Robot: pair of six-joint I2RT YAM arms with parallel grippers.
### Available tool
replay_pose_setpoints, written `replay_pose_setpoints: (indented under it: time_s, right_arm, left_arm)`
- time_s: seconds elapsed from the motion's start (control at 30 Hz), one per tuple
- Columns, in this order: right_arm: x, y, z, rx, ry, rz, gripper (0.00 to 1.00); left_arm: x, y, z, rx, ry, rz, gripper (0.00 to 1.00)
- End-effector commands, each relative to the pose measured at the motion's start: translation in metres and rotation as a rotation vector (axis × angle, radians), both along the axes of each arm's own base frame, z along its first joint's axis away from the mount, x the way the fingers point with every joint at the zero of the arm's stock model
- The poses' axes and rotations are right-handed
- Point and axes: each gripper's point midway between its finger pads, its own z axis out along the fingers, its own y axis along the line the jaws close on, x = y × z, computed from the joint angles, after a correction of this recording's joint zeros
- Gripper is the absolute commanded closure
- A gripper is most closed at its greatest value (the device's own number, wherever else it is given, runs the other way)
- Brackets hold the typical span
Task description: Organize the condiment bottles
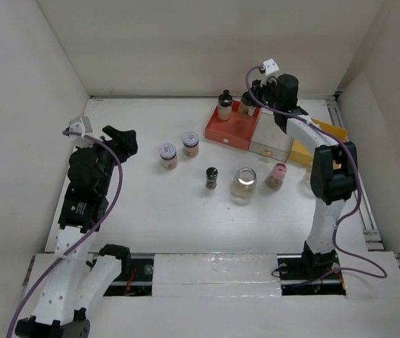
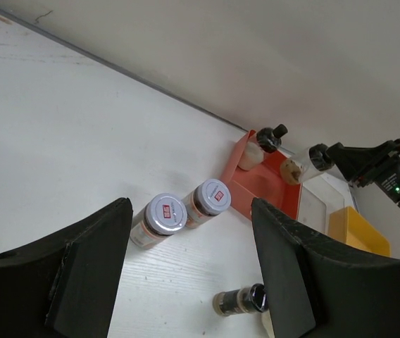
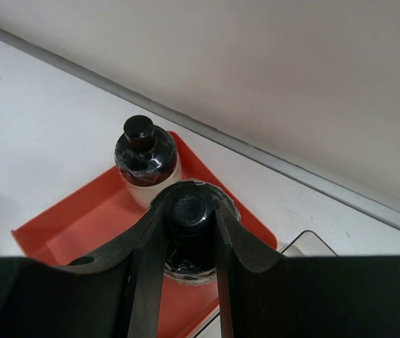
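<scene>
- Right jaws: clamped on black-capped bottle (image 3: 188,264) over red tray (image 3: 73,225); second bottle (image 3: 144,158) just beside.
- Left jaws: wide, empty; lilac-lidded jars (image 2: 166,213) left of red tray.

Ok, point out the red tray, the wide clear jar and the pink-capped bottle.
red tray (image 1: 229,127): top external view, on its bare floor.
wide clear jar (image 1: 244,183): top external view, on the jar's middle.
pink-capped bottle (image 1: 278,170): top external view, on its pink cap.

Fig.: Black-capped btl A (image 1: 224,105) and black-capped btl B (image 1: 247,105) upright in red tray (image 1: 227,131); B clamped in right jaws. Upright on counter (image 1: 151,211): near lilac-lidded jar (image 1: 167,155), far lilac-lidded jar (image 1: 191,143), small black-capped btl (image 1: 212,177), wide clear jar (image 1: 244,184), pink-capped btl (image 1: 276,176).
</scene>
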Motion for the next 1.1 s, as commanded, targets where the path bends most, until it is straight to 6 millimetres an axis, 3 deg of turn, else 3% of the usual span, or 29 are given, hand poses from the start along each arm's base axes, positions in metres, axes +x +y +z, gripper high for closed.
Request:
replay_pose_setpoints:
  time_s: [0.0, 0.03, 0.07, 0.27, 0.37, 0.5, 0.53, 0.6, 0.63, 0.73, 0.77, 0.87, 0.93, 0.97, 1.0, 1.03, 1.07]
  right_arm:
    - [0.022, -0.004, 0.04, 0.032, -0.134, -0.021, 1.0]
    - [0.027, -0.009, 0.04, 0.031, -0.131, -0.031, 1.0]
    - [0.031, -0.009, 0.023, 0.026, -0.104, -0.031, 1.0]
    - [0.038, -0.006, 0.007, 0.021, -0.073, -0.025, 0.99]
    - [0.04, -0.008, -0.002, 0.017, -0.055, -0.034, 0.94]
    - [0.038, -0.004, -0.016, 0.01, -0.029, -0.034, 0.76]
    - [0.035, -0.004, -0.009, 0.012, -0.038, -0.034, 0.62]
    - [0.029, 0.002, 0.0, 0.016, -0.049, -0.016, 0.53]
    - [0.023, 0.007, 0.022, 0.015, -0.088, -0.005, 0.47]
    - [0.01, 0.01, 0.051, 0.013, -0.136, 0.006, 0.4]
    - [-0.001, 0.014, 0.069, 0.006, -0.163, 0.018, 0.36]
    - [-0.032, 0.026, 0.095, 0.014, -0.187, 0.049, 0.33]
    - [-0.054, 0.046, 0.099, 0.018, -0.187, 0.092, 0.33]
    - [-0.068, 0.053, 0.079, 0.009, -0.144, 0.111, 0.33]
    - [-0.085, 0.06, 0.089, 0.022, -0.153, 0.131, 0.36]
    - [-0.105, 0.084, 0.083, 0.022, -0.14, 0.185, 0.41]
    - [-0.12, 0.095, 0.074, 0.017, -0.122, 0.205, 0.43]
  left_arm:
    - [0.002, -0.002, 0.015, 0.001, -0.055, -0.016, 0.36]
    - [0.002, -0.002, 0.015, 0.001, -0.055, -0.016, 0.36]
    - [0.002, -0.002, 0.015, 0.001, -0.055, -0.016, 0.36]
    - [0.002, -0.004, 0.017, -0.001, -0.064, -0.025, 0.36]
    - [0.002, -0.004, 0.017, -0.001, -0.064, -0.025, 0.36]
    - [0.002, -0.004, 0.017, -0.001, -0.064, -0.025, 0.36]
    - [0.001, -0.006, 0.017, -0.001, -0.064, -0.034, 0.36]
    - [0.001, -0.006, 0.017, -0.001, -0.064, -0.034, 0.36]
    - [0.001, -0.007, 0.017, -0.002, -0.064, -0.043, 0.36]
    - [-0.001, -0.007, 0.02, -0.003, -0.073, -0.043, 0.36]
    - [-0.001, -0.007, 0.02, -0.003, -0.073, -0.043, 0.36]
    - [-0.003, -0.008, 0.024, -0.007, -0.091, -0.052, 0.36]
    - [-0.003, -0.01, 0.02, -0.006, -0.082, -0.061, 0.36]
    - [-0.003, -0.012, 0.02, -0.006, -0.082, -0.072, 0.36]
    - [-0.006, -0.011, 0.023, -0.007, -0.091, -0.072, 0.36]
    - [-0.006, -0.013, 0.023, -0.008, -0.091, -0.081, 0.36]
    - [-0.006, -0.015, 0.023, -0.008, -0.091, -0.09, 0.35]
